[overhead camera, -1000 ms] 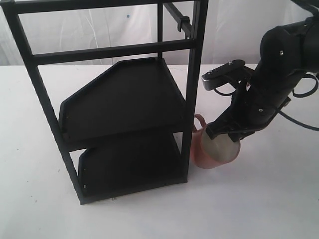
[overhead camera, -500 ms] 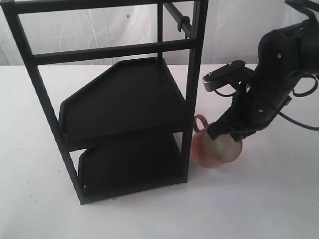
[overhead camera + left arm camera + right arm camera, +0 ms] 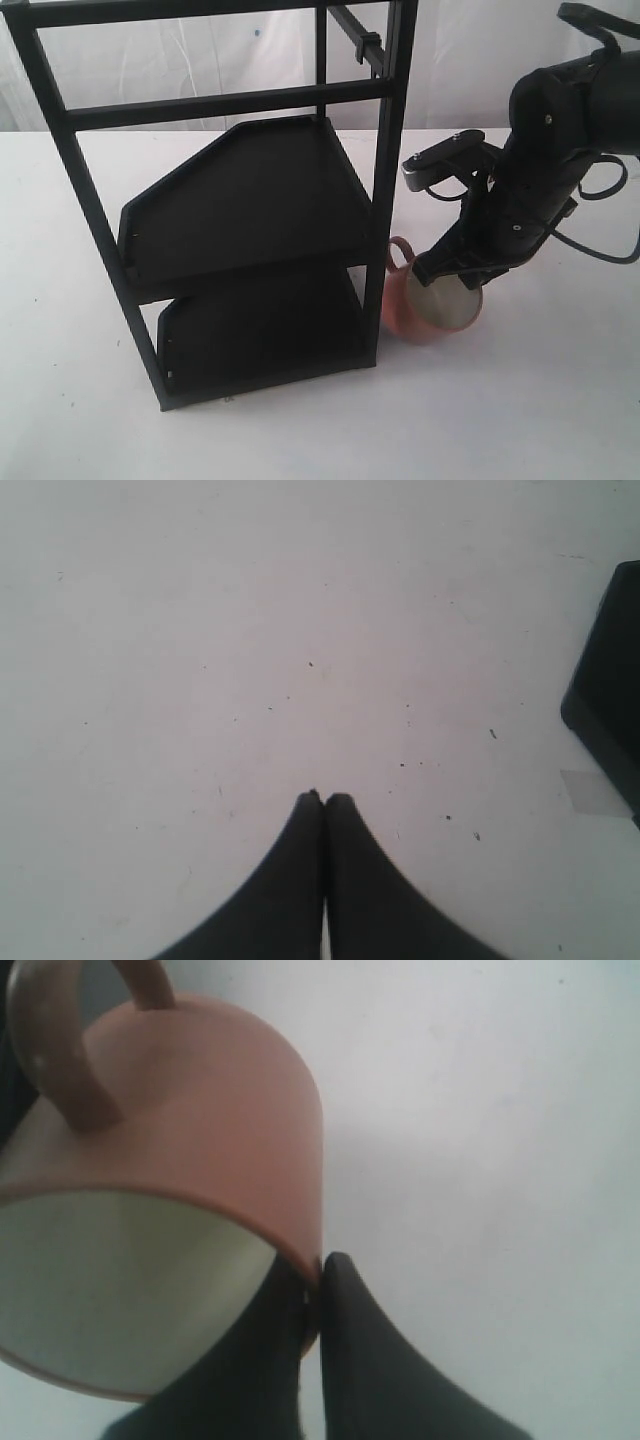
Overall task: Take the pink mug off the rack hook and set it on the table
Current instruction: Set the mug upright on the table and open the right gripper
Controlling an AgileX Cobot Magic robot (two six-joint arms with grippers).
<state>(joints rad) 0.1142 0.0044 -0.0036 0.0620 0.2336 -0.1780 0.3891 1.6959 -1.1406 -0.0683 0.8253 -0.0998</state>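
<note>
Progress on the mug job, how do you judge it?

— Well past halfway, I'd say. The rack hook [image 3: 362, 45] at the top of the rack [image 3: 392, 150] is bare. The pink mug [image 3: 432, 305] is down by the rack's front foot, on its outer side, low over the worktop [image 3: 520, 410].

Is it set down?

— Not that I can tell. It is tipped, with its mouth slanting away from the rack and its handle close to the rack post. Whether its base touches the worktop I cannot say. Levelling it, resting it and letting go look to be what is left.

And the hold?

— The right fingers [image 3: 365, 1350] pinch the rim wall, one inside against the cream lining and one outside on the pink. They are nearly closed on that thin wall. The left fingers [image 3: 290, 880] are pressed together with nothing between them, over bare worktop.
</note>
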